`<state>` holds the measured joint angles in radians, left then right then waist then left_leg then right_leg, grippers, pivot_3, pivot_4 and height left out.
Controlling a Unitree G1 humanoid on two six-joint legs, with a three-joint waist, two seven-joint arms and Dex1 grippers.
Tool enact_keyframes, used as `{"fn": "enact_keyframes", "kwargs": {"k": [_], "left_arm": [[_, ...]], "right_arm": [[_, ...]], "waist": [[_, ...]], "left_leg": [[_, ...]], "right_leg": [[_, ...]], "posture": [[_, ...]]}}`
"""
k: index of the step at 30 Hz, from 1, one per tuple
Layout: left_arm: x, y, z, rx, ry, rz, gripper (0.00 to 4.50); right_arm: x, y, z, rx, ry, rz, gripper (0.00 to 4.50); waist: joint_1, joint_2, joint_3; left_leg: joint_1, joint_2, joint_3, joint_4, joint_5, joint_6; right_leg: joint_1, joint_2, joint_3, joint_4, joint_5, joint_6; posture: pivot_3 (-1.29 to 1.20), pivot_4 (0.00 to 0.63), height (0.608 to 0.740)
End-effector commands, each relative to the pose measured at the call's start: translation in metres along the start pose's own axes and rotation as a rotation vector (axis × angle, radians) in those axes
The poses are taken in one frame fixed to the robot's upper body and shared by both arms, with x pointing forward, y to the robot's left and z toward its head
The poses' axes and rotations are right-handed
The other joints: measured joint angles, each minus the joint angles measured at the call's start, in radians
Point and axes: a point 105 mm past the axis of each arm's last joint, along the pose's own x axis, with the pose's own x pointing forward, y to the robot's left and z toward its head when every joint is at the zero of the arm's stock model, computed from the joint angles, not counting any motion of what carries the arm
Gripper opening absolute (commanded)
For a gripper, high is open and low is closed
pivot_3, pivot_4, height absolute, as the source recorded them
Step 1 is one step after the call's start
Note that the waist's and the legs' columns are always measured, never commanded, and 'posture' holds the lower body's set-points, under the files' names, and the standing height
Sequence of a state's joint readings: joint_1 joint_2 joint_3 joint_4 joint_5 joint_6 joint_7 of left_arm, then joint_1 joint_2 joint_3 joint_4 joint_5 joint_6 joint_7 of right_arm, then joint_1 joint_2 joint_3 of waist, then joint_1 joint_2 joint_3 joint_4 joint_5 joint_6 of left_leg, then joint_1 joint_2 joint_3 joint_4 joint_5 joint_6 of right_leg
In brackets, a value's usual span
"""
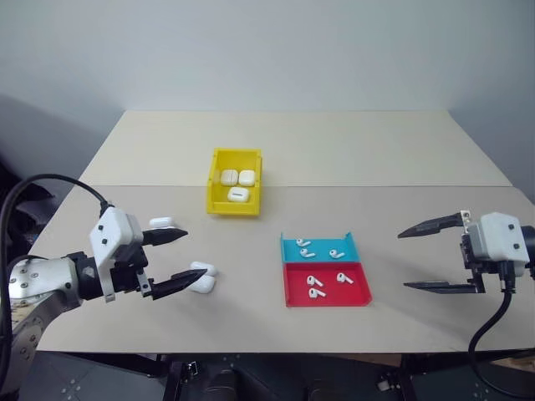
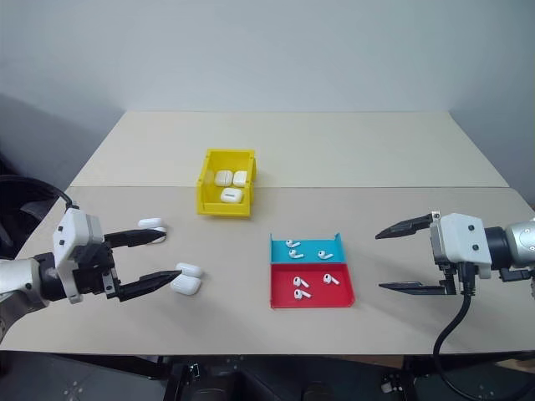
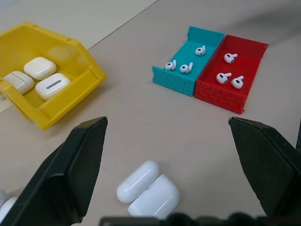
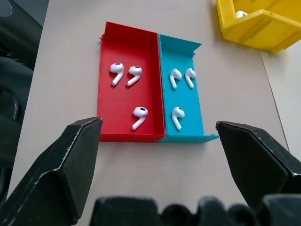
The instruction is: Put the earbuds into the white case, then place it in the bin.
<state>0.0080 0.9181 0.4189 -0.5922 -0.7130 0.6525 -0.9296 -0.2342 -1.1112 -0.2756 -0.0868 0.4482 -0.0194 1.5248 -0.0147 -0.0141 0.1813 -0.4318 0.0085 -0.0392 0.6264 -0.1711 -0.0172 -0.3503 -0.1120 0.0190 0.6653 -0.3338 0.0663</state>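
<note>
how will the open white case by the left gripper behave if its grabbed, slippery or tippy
Probably slippery: the open case looks glossy and rounded all over, so hard fingers could squeeze it out. Its lid is swung open beside the body, so a pinch may fold it shut or skew it. It lies low on the table, so tipping seems unlikely; sliding seems likelier.

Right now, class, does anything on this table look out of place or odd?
Nothing is spilled or damaged. One white case lies open on the table near the left gripper, and another sits beside it, outside the yellow bin.
</note>
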Motion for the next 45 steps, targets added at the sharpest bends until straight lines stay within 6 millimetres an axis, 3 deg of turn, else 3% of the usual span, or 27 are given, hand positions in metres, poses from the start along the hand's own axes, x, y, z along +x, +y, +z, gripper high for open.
{"fn": "enact_keyframes", "kwargs": {"k": [1, 14, 22, 26, 35, 42, 45], "left_arm": [[-0.004, 0.000, 0.010, 0.048, 0.003, 0.000, 4.50], [0.000, 0.006, 0.019, 0.079, 0.086, 0.131, 4.50], [0.007, 0.008, 0.022, -0.055, 0.178, 0.263, 4.50], [0.008, 0.021, 0.017, -0.088, 0.247, 0.423, 4.50], [0.003, 0.075, 0.005, -0.201, 0.336, 0.839, 4.50], [0.007, 0.113, 0.000, -0.394, 0.338, 1.058, 4.50], [0.010, 0.123, -0.005, -0.463, 0.378, 1.073, 4.50]], "right_arm": [[-0.004, -0.003, 0.006, -0.041, -0.002, -0.003, 4.48], [-0.002, -0.009, 0.002, -0.022, 0.014, -0.003, 4.48], [0.002, -0.009, 0.001, 0.000, 0.034, 0.002, 4.48], [0.006, -0.009, 0.000, 0.013, 0.037, 0.004, 4.48], [0.012, -0.010, -0.002, 0.032, 0.039, 0.008, 4.48], [0.014, -0.010, -0.003, 0.054, 0.048, 0.006, 4.48], [0.015, -0.010, -0.004, 0.063, 0.053, 0.004, 4.48]], "waist": [[0.000, 0.000, 0.000], [0.000, 0.000, 0.000], [0.000, 0.000, 0.000], [0.001, 0.000, 0.000], [0.002, -0.001, 0.000], [0.006, -0.001, 0.000], [0.002, -0.001, 0.000]], "left_leg": [[0.000, 0.000, 0.000, 0.000, 0.000, 0.000], [0.000, 0.000, 0.000, 0.000, 0.000, 0.000], [0.000, 0.000, 0.000, 0.000, 0.000, 0.000], [0.000, 0.000, 0.000, 0.001, 0.000, 0.000], [0.000, -0.001, -0.001, 0.001, 0.000, 0.000], [0.000, -0.002, -0.001, 0.001, 0.000, -0.001], [-0.001, -0.002, -0.001, 0.001, 0.000, -0.001]], "right_leg": [[0.000, 0.000, 0.000, 0.000, 0.000, 0.000], [0.000, 0.000, 0.000, 0.000, 0.000, 0.000], [0.000, 0.000, 0.001, 0.000, 0.000, 0.000], [0.000, 0.000, 0.001, 0.002, 0.000, 0.000], [0.000, 0.000, 0.001, 0.002, 0.000, 0.000], [0.000, 0.000, 0.001, 0.001, 0.000, 0.000], [0.000, -0.001, 0.001, 0.002, 0.000, 0.000]], "posture": [[0.00, 0.150, 0.740], [0.00, 0.150, 0.740], [0.00, 0.150, 0.740], [0.00, 0.150, 0.740], [0.00, 0.150, 0.740], [0.00, 0.150, 0.740], [0.00, 0.150, 0.740]]}}
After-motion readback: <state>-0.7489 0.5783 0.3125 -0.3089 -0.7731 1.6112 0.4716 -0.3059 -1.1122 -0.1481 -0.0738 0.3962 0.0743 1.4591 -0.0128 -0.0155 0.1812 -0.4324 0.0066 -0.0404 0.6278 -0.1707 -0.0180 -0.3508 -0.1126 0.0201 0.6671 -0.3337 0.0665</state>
